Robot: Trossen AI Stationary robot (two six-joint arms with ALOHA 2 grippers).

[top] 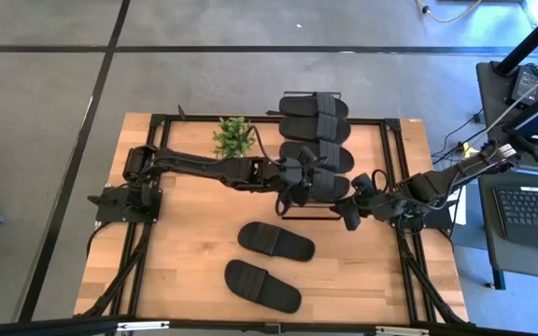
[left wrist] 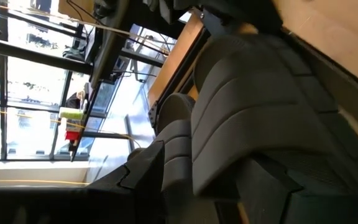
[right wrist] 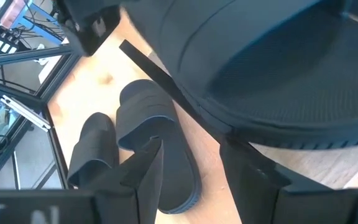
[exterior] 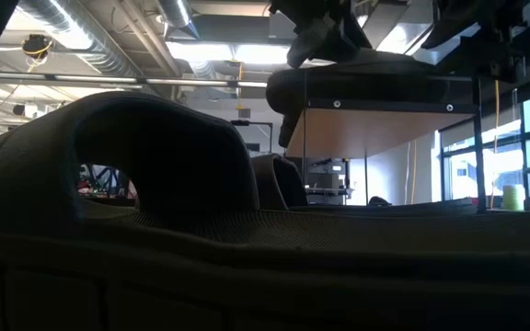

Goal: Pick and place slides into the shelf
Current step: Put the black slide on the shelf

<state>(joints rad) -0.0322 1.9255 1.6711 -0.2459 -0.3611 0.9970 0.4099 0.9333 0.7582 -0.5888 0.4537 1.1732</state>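
**Both arms at the shelf's near end, two slides waiting on the counter**

The counter [top: 185, 271] carries the whole job; on it, toward the far-right middle, stands the shelf [top: 320, 213], a narrow rack running away from the camera edge, with a small green plant [top: 233, 137] just beside its far-left corner; the shelf top holds four slides in a row, their long axes lying across the rack, from the farthest slide [top: 314, 105] to the nearest slide [top: 318, 184]; two more lie well apart from the rack on the bare wood, a loose slide [top: 276, 242] nearer the shelf and a last slide [top: 262, 286] nearer the front edge, both with long axes running roughly left to right, slightly skewed.

The left gripper [top: 299, 187] is at the nearest slide on the shelf, fingers partly open; its wrist view is filled by a ribbed strap [left wrist: 253, 112], and it probably has that slide between the fingers, though the contact itself is hidden; the right gripper [top: 353, 213] sits just beside the shelf's near right corner, fingers [right wrist: 148, 180] parted and holding nothing, with the two counter slides straight ahead of them.

Judging from this, the loose slide is the next pick; it lies just toward the front of both grippers, and the right one, free and already facing it, is better placed.
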